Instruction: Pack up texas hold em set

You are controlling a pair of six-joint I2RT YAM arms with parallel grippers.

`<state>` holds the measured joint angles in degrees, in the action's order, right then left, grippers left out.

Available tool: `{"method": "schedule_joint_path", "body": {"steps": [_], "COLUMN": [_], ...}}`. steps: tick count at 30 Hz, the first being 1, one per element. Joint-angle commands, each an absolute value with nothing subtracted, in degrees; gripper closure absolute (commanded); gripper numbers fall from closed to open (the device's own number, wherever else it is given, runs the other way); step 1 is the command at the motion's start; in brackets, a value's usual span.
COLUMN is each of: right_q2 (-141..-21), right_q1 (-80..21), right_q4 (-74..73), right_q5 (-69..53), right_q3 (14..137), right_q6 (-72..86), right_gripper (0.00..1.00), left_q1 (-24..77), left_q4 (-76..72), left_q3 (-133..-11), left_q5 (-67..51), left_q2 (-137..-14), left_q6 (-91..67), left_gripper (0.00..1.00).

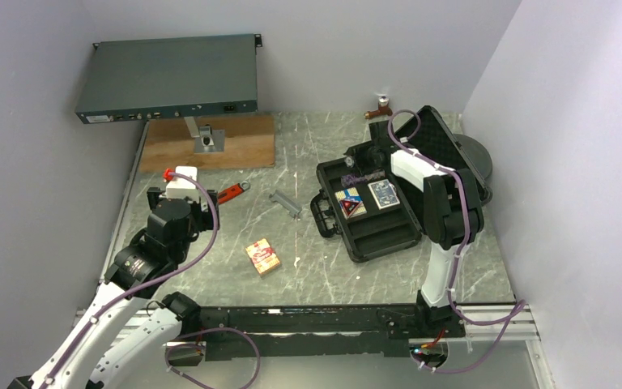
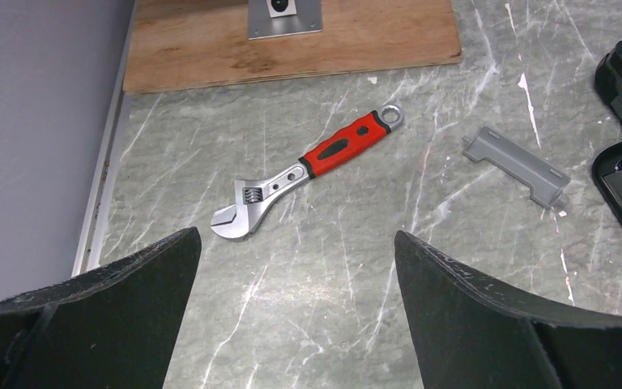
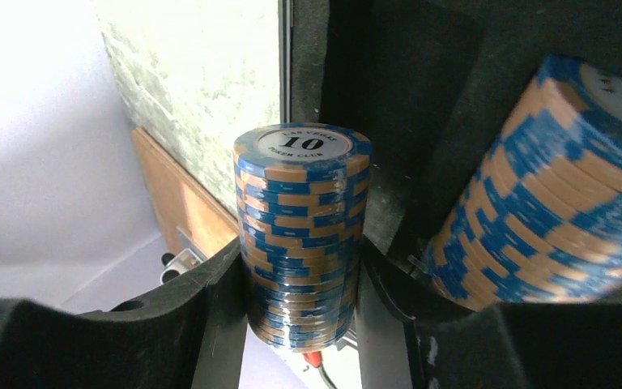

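**A:** where are the chips at?

**B:** right fingers (image 3: 210, 316) are pinching a blue-and-tan chip stack (image 3: 300, 235) marked 10, up at the far end of the open case (image 1: 377, 235). Another stack (image 3: 551, 186) leans in the foam just beside it.

**A:** cards?

**B:** a yellow deck (image 1: 351, 203) and a blue deck (image 1: 383, 193) sit side by side in the case. A red deck (image 1: 262, 257) lies out on the worktop (image 1: 332, 275), apart from the case.

**A:** and the left arm?

**B:** left fingers (image 2: 129, 300) are spread wide, hanging over the worktop near a wrench (image 2: 308, 174) and a grey clip (image 2: 518, 166).
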<state>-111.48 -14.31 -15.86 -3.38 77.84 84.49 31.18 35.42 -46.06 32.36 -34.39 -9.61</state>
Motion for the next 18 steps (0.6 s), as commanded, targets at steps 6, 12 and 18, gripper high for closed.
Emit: {"method": "schedule_joint_path", "body": {"steps": [6,12,18], "right_q2": [-112.2,-112.5,-112.2], "right_q1": [-13.9,-13.9,-13.8], "right_q4": [-6.3,-7.0,-5.6], "right_q5": [-9.3,-10.4,-11.5], "right_q3": [78.8,79.5,78.4], "right_q6": [83.4,83.0,83.8], "right_gripper": [0.54,0.38,0.32], "left_q1": [30.3,30.0,29.9], "left_q4": [34.7,34.7,34.7], "left_q3": [-46.2,-46.3,-46.2], "left_q5": [31.3,31.0,31.0], "left_q2": [-34.5,-34.6,-34.5], "left_q6": [-8.3,-8.3,-8.3], "left_gripper": [0.04,0.05,0.04]}}
